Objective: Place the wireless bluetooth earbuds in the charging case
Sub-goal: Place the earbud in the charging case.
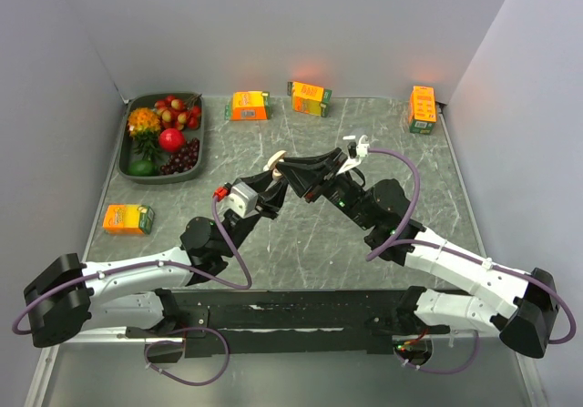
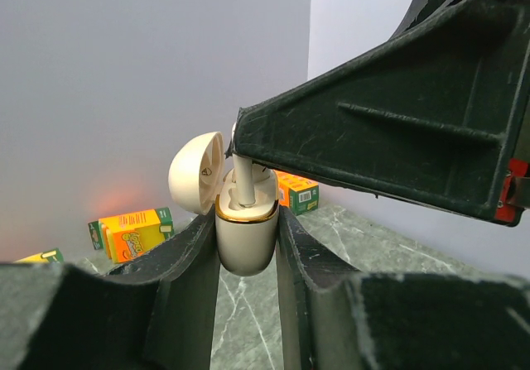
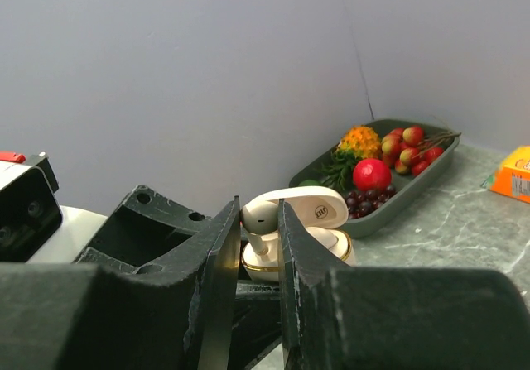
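While my left gripper is clamping the open charging case aloft, midway between the side edges, my right gripper is pinching an earbud, its stem sitting partway in; next I'm wanting a straight push, then release.

Soft, even overhead light, faint shadows — orange glow on the back wall, wrist-view foregrounds blurred

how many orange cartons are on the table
4. One orange carton at the back beside the fruit tray, another back centre, another back right, and one at the left edge, nearer than the tray. Others may be hidden.
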### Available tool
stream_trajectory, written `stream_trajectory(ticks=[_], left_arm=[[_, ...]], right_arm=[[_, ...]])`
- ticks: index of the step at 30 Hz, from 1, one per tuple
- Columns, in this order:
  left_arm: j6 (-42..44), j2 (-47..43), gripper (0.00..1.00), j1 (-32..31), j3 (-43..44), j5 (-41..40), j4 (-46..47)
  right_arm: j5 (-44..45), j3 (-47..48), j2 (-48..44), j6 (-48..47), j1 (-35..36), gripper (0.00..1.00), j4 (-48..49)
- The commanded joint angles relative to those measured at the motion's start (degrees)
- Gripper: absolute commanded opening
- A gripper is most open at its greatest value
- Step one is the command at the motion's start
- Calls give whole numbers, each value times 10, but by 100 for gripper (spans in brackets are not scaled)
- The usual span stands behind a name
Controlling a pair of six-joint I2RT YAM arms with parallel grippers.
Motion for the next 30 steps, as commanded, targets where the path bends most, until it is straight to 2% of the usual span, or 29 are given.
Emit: stream_trajectory(ticks=[1,19,22,23,26,30], left_arm=[[1,-4,1,1,2,8,28],[-6,-11,1,1,6,-13,27],[-9,-8,1,1,5,-17,29],[-8,-9,1,1,4,-18,29],[-9,-7,1,1,4,-21,30],[-8,-7,1,1,4,-26,32]], right_arm=[[2,17,1,-1,5,0,13],[9,15,-4,-6,12,0,-14],[13,17,-5,-4,11,10,-18],[14,17,-9,-5,11,16,-20],[15,21,-11,-6,13,25,-25],[15,25,-15,-6,15,30,-35]])
